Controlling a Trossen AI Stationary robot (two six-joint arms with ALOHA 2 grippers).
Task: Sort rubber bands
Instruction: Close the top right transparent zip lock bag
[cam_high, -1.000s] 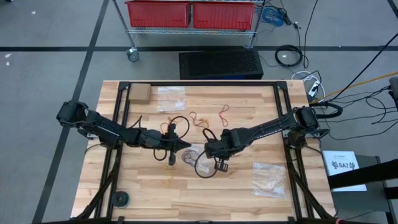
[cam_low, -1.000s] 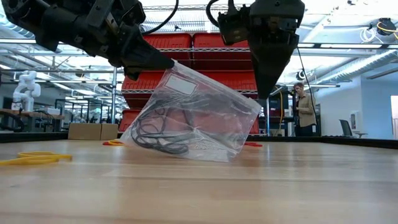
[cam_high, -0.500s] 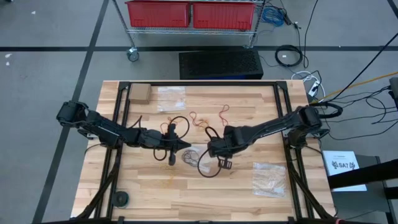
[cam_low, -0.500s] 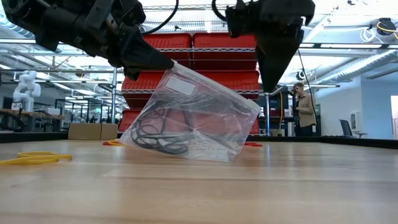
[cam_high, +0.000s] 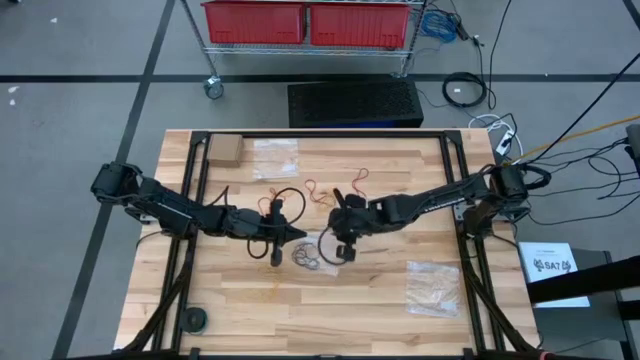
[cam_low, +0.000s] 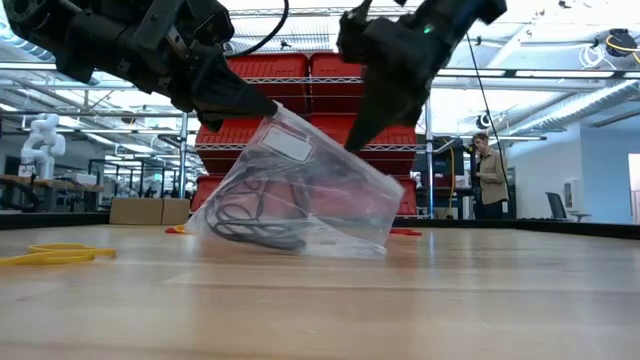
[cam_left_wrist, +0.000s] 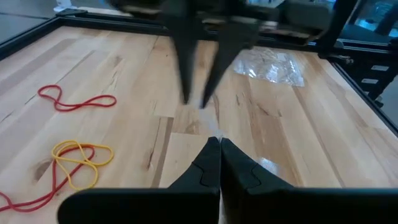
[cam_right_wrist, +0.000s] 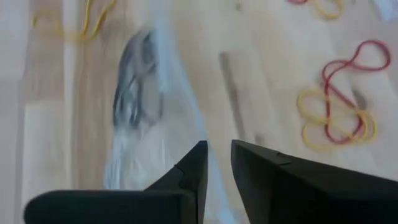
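Since the earlier frame, the right gripper has swung toward the table centre. From above, it hangs over the clear bag of dark rubber bands. Low view: the left gripper, fingers together, pinches the bag's top corner. Right wrist view: its fingers stand slightly apart, holding nothing, just above the bag.

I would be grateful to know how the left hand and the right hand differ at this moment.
The left hand is shut on the clear bag, holding up its top corner; the right hand stands slightly open above the bag's other side, gripping nothing that shows. In the low view the left hand points sideways and the right hand slants downward. Both hang over the table's middle.
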